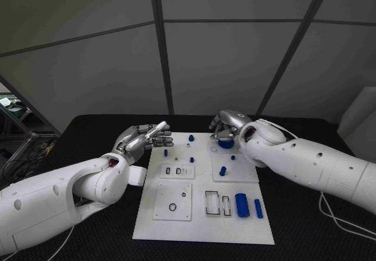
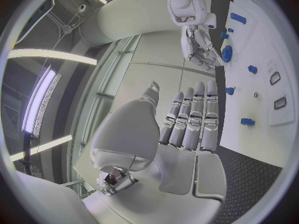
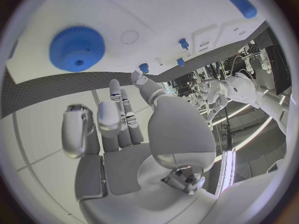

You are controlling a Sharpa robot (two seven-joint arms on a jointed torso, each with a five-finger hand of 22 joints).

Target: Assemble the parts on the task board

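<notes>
My right silver hand (image 1: 228, 126) hovers just above round blue toothed gear (image 3: 76, 47) at far edge of white task board (image 1: 202, 225), fingers apart, empty. Left hand (image 1: 143, 138) farther off, spread, empty.

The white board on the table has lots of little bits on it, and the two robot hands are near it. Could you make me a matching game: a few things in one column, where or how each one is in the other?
Things:
1. blue gear
2. large blue cylinder
3. left hand
4. black ring

Places or states:
A. lying near the board's near right corner
B. empty, beside the board's far left edge
C. under the right hand, at the far edge
D. lying on the near left panel

Pairs: 1-C, 2-A, 3-B, 4-D
</notes>
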